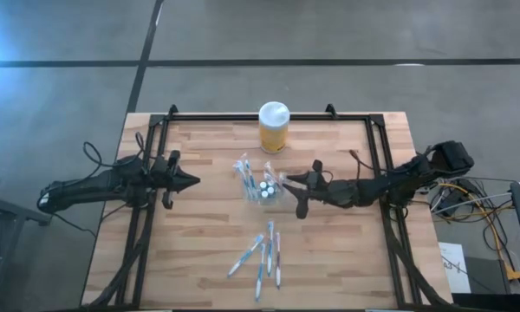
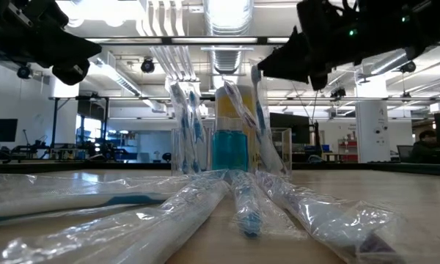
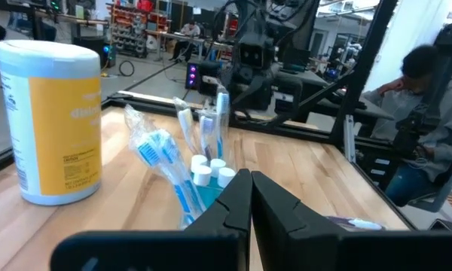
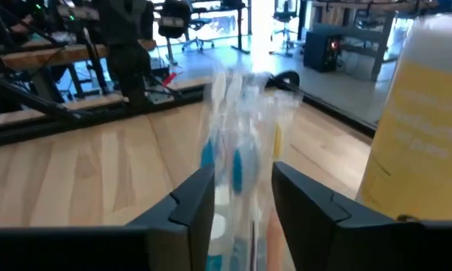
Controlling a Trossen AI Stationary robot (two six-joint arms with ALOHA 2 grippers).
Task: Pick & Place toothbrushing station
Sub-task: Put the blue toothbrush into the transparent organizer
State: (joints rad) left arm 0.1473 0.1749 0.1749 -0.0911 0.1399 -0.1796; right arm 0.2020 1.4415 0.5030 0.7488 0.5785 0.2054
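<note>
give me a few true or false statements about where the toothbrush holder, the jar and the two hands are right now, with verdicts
1. The toothbrushing station stands upright mid-table with brushes in it. True.
2. The yellow jar lies tipped over. False: it stands upright near the table's far edge.
3. The right hand is at the station, fingers apart. True.
4. The left hand grips the station. False: it is shut on nothing, clear of it.
5. No brushes lie outside the station. False: wrapped toothbrushes lie on the table.

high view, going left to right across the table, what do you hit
left gripper → toothbrushing station → right gripper. The yellow jar and loose wrapped toothbrushes overlap the station's span, so they are left out.
</note>
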